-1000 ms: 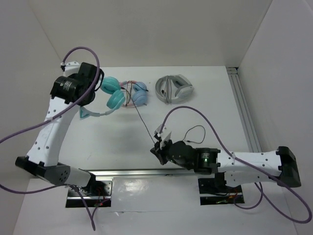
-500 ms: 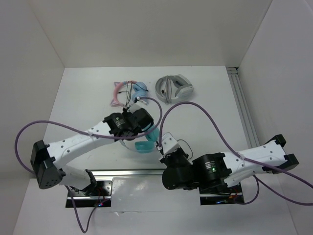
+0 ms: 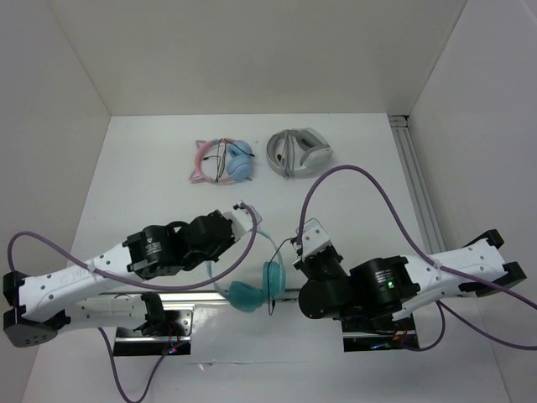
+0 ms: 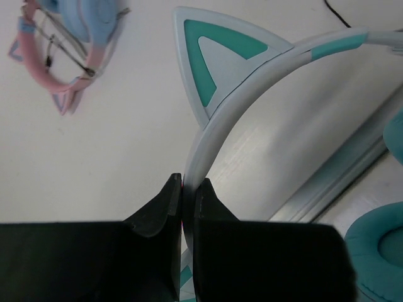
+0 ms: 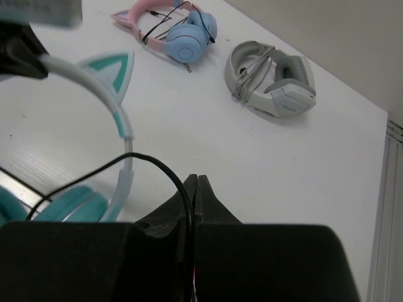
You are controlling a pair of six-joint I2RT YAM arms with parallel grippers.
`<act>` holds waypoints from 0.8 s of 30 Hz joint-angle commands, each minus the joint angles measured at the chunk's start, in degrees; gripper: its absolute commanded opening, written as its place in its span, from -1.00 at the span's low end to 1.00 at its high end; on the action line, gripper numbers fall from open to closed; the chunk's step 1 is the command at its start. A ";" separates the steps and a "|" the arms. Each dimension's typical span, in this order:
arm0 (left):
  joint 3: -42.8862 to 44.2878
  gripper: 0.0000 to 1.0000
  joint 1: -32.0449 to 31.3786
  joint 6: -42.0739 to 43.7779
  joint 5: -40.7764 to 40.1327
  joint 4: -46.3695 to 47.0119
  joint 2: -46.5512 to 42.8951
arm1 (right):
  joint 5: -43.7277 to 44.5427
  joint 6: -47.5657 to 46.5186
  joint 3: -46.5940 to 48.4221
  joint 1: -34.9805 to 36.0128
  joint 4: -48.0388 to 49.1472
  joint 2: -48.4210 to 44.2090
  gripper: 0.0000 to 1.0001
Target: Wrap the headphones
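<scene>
While left gripper (image 4: 182, 184) clamps headband (image 4: 217, 123) and right gripper (image 5: 192, 182) pinches cable (image 5: 135, 155), both fully closed, main risk is tension. If arms diverge, cable may slip or snap, or headphones (image 3: 247, 295) twist out.

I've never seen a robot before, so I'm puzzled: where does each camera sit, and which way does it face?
Top external: above and behind the robot, facing down on the table; the left arm and right arm show.
Left wrist: on the left arm, facing along the left gripper, shut on the cat-ear headband.
Right wrist: on the right arm, facing past the right gripper, shut on the black cable, toward the grey-and-white headphones.
Both wrist views share the pink-and-blue headphones.
</scene>
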 commanded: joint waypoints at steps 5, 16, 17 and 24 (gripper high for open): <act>1.61 -1.00 -1.52 2.52 15.09 4.39 0.75 | 3.35 -3.87 -0.20 -1.58 6.05 0.32 -1.00; 6.80 -1.00 -1.52 1.20 19.67 3.86 -3.91 | -5.27 -8.63 -8.03 -10.64 19.25 0.23 -1.00; 7.49 -1.00 -1.52 1.20 19.67 3.86 -4.69 | -5.27 -8.62 -8.04 -10.64 19.77 0.23 -1.00; 10.04 -1.00 -1.52 0.58 19.06 2.64 -9.70 | -6.33 -8.09 -10.59 -12.39 22.76 -3.01 -1.00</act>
